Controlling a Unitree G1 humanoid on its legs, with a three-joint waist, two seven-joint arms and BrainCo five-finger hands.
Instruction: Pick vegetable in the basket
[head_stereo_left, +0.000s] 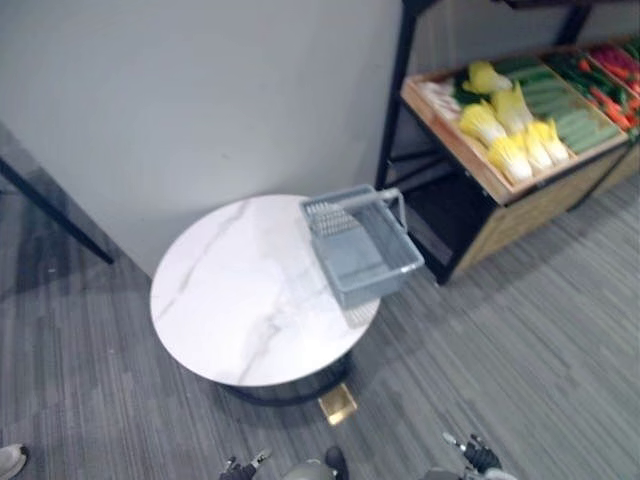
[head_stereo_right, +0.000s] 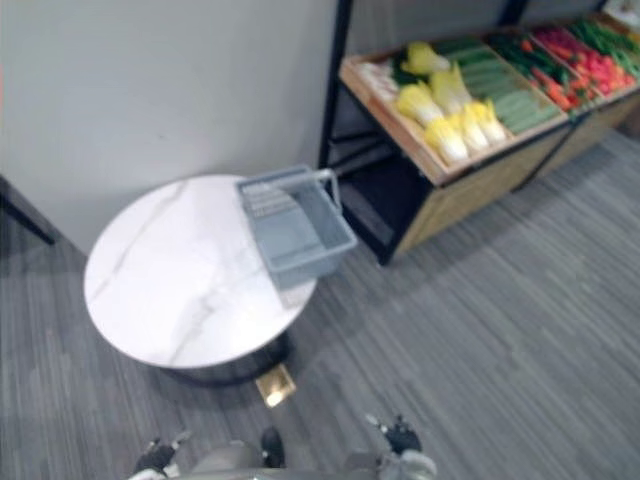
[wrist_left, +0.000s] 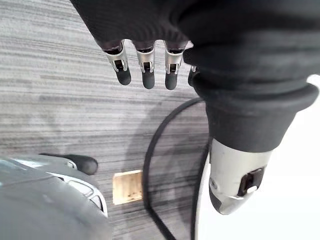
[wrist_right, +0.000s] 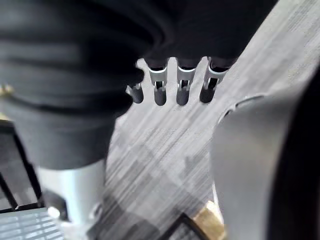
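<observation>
Legend: my left hand (wrist_left: 145, 62) and right hand (wrist_right: 182, 87) hang above the floor, fingers straight and relaxed. A grey plastic basket (head_stereo_left: 375, 283) sits on the round white marble table (head_stereo_left: 230, 300), near a wooden vegetable shelf (head_stereo_left: 455, 145).

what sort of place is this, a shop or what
Probably a mock grocery corner set up indoors. A slanted wooden produce stand holds yellow-white cabbages and green vegetables. A grey shopping basket sits on a round marble-top table. The floor is grey carpet.
</observation>
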